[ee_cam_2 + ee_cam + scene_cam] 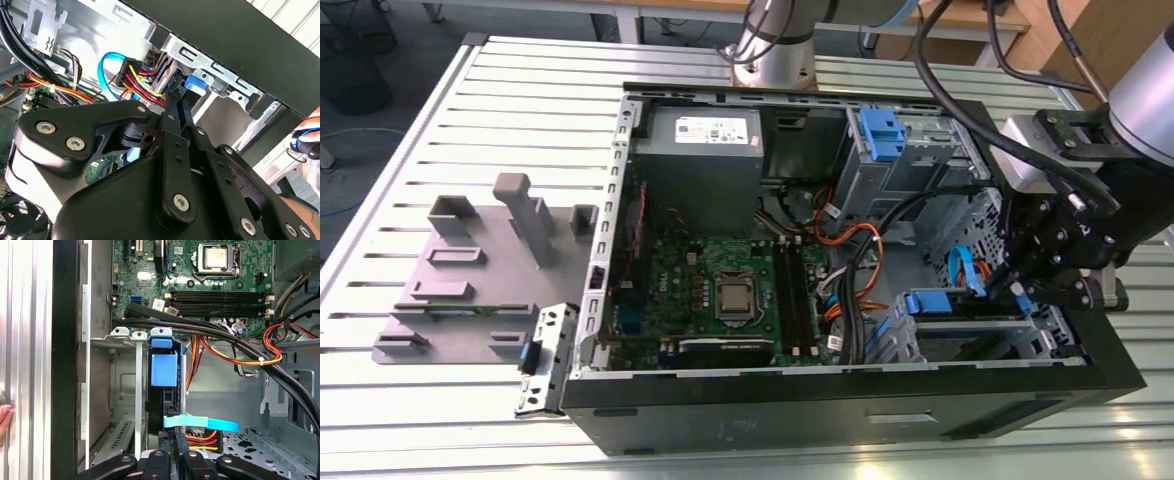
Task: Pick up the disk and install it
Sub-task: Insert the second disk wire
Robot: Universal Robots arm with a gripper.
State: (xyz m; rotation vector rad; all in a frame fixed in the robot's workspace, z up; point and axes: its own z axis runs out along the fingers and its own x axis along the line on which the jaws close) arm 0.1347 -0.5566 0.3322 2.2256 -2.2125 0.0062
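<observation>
although the black linkage of the gripper (172, 95) crowds the near part of the second wrist view, its fingers (176, 102) can be seen drawn close together, reaching toward the blue tab at the drive bay; whether they actually pinch anything there i cannot tell; in the first wrist view the gripper (172, 457) sits just below the same bay, in line with the slot; the disk (164, 390) appears already pushed edge-on into the metal drive cage (125, 365) at the lower corner of the computer case (854, 415), its blue rail end and blue tab facing the camera, a light blue data cable (200, 423) crossing just in front of it; judging from this, the pick-up is done and the disk looks seated or nearly seated, with any final press and the release of the fingers left; farther off lie the motherboard (720, 290) and the grey power supply (700, 150); beyond the case, on the slatted bench (400, 400), stands the grey stand (467, 280), well apart; a person's fingertips show at the edge of both wrist views.
</observation>
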